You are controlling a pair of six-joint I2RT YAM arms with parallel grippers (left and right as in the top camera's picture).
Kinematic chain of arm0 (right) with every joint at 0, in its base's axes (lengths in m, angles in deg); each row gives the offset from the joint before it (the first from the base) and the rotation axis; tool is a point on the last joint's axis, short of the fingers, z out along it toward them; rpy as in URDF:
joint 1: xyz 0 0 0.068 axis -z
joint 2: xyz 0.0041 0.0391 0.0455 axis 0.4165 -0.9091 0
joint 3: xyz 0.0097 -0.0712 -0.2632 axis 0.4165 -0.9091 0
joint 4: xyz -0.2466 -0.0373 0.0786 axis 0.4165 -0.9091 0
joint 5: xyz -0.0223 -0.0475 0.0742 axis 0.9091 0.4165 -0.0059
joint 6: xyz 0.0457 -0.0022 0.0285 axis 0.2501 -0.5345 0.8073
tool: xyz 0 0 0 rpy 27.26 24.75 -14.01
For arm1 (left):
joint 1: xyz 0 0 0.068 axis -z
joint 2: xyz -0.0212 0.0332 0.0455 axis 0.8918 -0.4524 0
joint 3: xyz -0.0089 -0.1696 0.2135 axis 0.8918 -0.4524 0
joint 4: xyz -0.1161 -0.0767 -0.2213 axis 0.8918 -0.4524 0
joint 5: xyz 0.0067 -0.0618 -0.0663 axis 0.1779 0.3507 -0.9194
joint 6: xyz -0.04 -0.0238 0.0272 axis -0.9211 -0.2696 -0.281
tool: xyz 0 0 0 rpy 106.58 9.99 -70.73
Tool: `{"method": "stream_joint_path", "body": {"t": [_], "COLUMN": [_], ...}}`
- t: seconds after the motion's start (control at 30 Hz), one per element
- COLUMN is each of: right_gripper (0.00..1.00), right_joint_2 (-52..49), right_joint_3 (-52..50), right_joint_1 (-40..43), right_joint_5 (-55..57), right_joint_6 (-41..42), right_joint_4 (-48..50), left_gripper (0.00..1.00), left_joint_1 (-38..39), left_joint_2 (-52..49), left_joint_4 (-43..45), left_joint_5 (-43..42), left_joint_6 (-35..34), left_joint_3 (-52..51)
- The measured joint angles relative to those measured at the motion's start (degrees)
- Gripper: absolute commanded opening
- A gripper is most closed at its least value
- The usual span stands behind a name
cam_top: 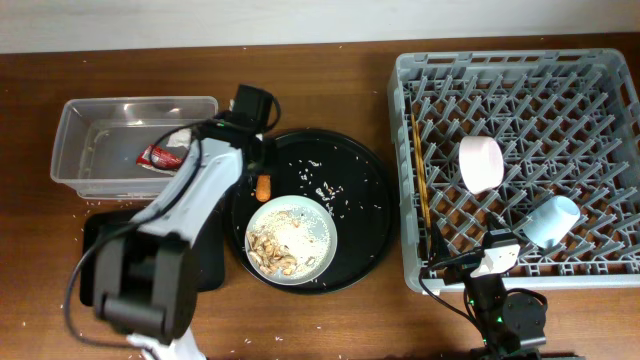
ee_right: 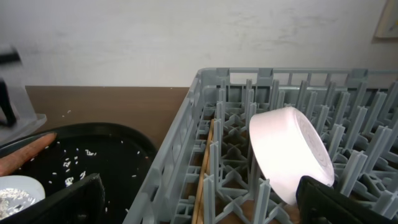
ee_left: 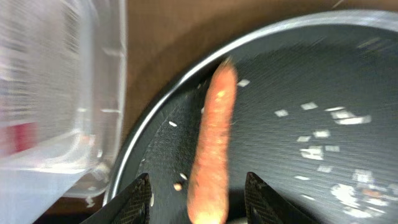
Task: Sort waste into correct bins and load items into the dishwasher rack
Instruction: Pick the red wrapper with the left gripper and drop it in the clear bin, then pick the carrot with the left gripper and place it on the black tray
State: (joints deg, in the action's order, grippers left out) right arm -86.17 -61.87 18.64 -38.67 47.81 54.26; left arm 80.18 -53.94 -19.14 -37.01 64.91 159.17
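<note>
The orange carrot point(cam_top: 264, 186) point(ee_left: 213, 146) lies on the round black tray point(cam_top: 362, 215) near its left rim. My left gripper point(ee_left: 198, 198) is open just above it, one finger on each side of its near end, not touching. The pale plate point(cam_top: 318, 245) with beige scraps and rice sits on that tray. The clear tub point(cam_top: 70, 130) holds the red wrapper point(cam_top: 160, 155) and a white tissue point(cam_top: 180, 135). The grey rack point(cam_top: 410, 160) holds the white bowl point(cam_top: 480, 163) point(ee_right: 286, 152), the blue cup point(cam_top: 552, 221) and the chopsticks point(cam_top: 420, 185) point(ee_right: 203, 180). My right gripper point(ee_right: 199, 205) is open and empty at the rack's front edge.
The shallow black rectangular tray point(cam_top: 95, 235) lies at the front left, partly under my left arm. Rice grains point(ee_left: 323, 134) are scattered over the round tray. The tub's wall point(ee_left: 93, 93) stands close to the left of the left gripper.
</note>
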Motion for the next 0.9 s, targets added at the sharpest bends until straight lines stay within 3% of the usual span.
{"method": "stream_joint_path", "body": {"t": [0.07, 0.1, 0.2, 0.27, 0.43, 0.57, 0.67, 0.73, 0.8, 0.83, 0.9], "right_gripper": [0.98, 0.98, 0.98, 0.98, 0.98, 0.98, 0.98, 0.98, 0.98, 0.98, 0.98], "right_joint_2": [0.07, 0.04, 0.04, 0.04, 0.04, 0.0, 0.04, 0.02, 0.04, 0.02, 0.04], "right_joint_3": [0.0, 0.0, 0.0, 0.0, 0.0, 0.0, 0.0, 0.0, 0.0, 0.0, 0.0], "right_joint_1": [0.0, 0.0, 0.0, 0.0, 0.0, 0.0, 0.0, 0.0, 0.0, 0.0, 0.0], "right_joint_5": [-0.02, 0.0, -0.02, -0.04, -0.13, -0.13, -0.13, -0.15, -0.15, -0.13, -0.13], "right_joint_6": [0.02, 0.0, 0.02, -0.02, 0.0, 0.02, 0.0, 0.02, 0.0, 0.0, 0.02], "right_joint_4": [0.02, 0.0, 0.0, -0.02, 0.0, -0.02, 0.0, 0.0, 0.0, -0.02, 0.0], "left_gripper": [0.57, 0.51, 0.18, 0.04, 0.04, 0.04, 0.0, 0.01, 0.52, 0.69, 0.87], "left_joint_1": [0.0, -0.13, -0.28, 0.0, -0.02, -1.81, -8.68, -13.2, -20.46, -21.92, -25.53], "left_joint_2": [-8.15, -9.92, -10.69, -11.1, -9.46, 5.25, 9.7, 9.86, 9.68, 9.66, 9.79], "left_joint_4": [1.95, 3.26, 3.69, 2.56, -6.84, -17.2, -36.37, -33.42, -23.61, -21.79, -18.47], "left_joint_5": [0.17, 0.11, -1.88, -2.8, -2.91, -2.64, 2.62, 3.93, 2.23, 1.14, -4.09], "left_joint_6": [0.9, 1.27, 3.21, 3.67, 3.69, 2.95, -9.2, -15.89, -18.84, -19.43, -20.37], "left_joint_3": [-0.7, -0.35, 0.09, 1.01, 3.28, 5.07, 3.78, -5.01, -14.67, -15.67, -16.44]}}
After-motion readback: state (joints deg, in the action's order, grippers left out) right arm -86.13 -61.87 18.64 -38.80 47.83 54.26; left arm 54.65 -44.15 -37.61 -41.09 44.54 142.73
